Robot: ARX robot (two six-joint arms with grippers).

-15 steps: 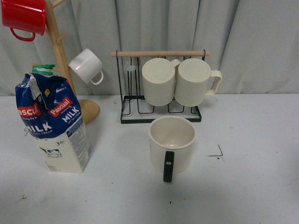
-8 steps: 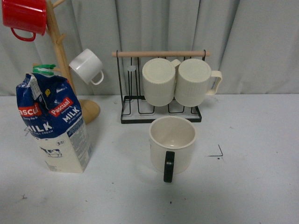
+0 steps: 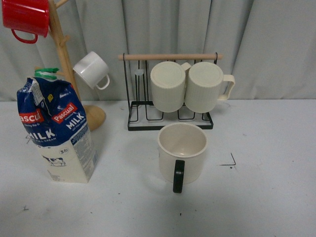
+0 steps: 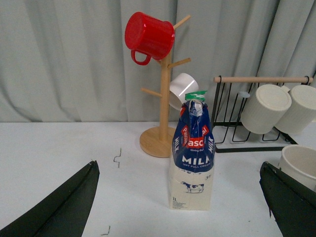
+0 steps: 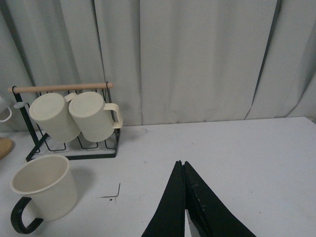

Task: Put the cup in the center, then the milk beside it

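The cup (image 3: 181,152), a wide cream mug with a smooth wall and a black handle, stands upright on the table in front of the wire rack, handle toward me. It also shows in the right wrist view (image 5: 43,188) and at the edge of the left wrist view (image 4: 299,165). The milk (image 3: 57,129), a blue and cream carton with a green cap, stands at the left. In the left wrist view the milk (image 4: 192,154) stands ahead between the wide-open fingers of my left gripper (image 4: 180,195), apart from both. My right gripper (image 5: 181,164) is shut and empty over bare table, right of the cup.
A black wire rack (image 3: 170,91) with a wooden bar holds two ribbed cream mugs behind the cup. A wooden mug tree (image 3: 66,64) at the back left carries a red mug (image 3: 25,17) and a small white cup (image 3: 91,70). A grey curtain hangs behind. A small black corner mark (image 3: 230,161) lies right of the cup.
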